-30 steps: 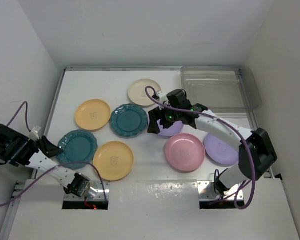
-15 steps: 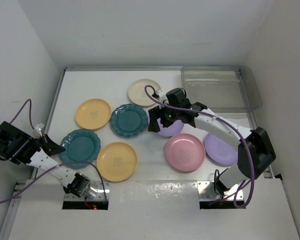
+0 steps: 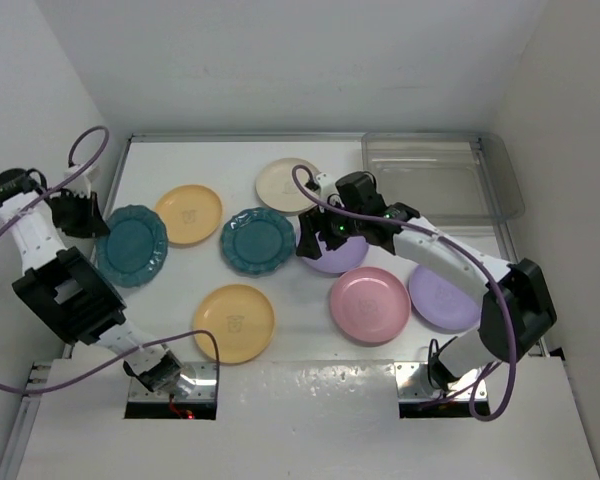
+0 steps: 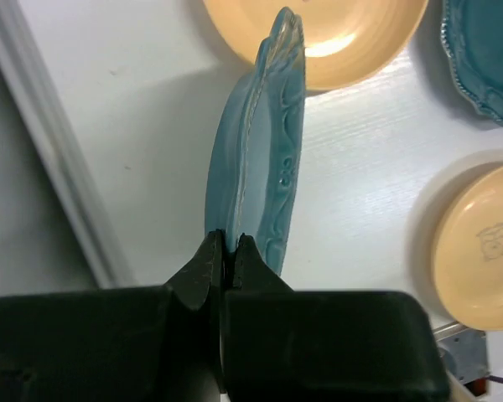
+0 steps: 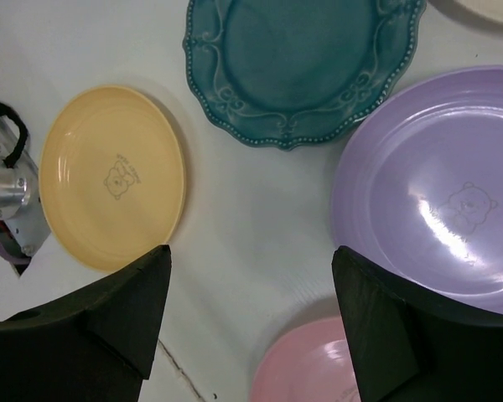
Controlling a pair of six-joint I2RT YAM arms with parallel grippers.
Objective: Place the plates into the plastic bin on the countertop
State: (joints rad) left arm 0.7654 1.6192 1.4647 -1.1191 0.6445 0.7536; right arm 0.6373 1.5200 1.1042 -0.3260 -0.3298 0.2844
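My left gripper [image 3: 83, 215] [image 4: 224, 243] is shut on the rim of a teal plate [image 3: 132, 245] [image 4: 260, 159], held lifted and tilted at the far left of the countertop [image 3: 310, 340]. My right gripper [image 3: 315, 245] [image 5: 251, 255] hangs open over the left edge of a lavender plate [image 3: 338, 260] [image 5: 436, 193], with nothing between its fingers. Lying flat are a teal scalloped plate [image 3: 258, 241] [image 5: 302, 59], two yellow-orange plates [image 3: 188, 214] [image 3: 234, 322], a cream plate [image 3: 280, 184], a pink plate [image 3: 370, 303] and a second lavender plate [image 3: 442, 297]. The clear plastic bin [image 3: 440, 180] stands at the back right.
White walls close in the countertop on the left, back and right. A metal edge strip [image 3: 110, 200] runs along the left side, close to the held plate. My right arm [image 3: 450, 262] stretches across the lavender plate.
My left gripper closed on the teal plate's rim and carried it up and toward the back left. The right gripper stayed over the lavender plate, its jaws slightly narrower.
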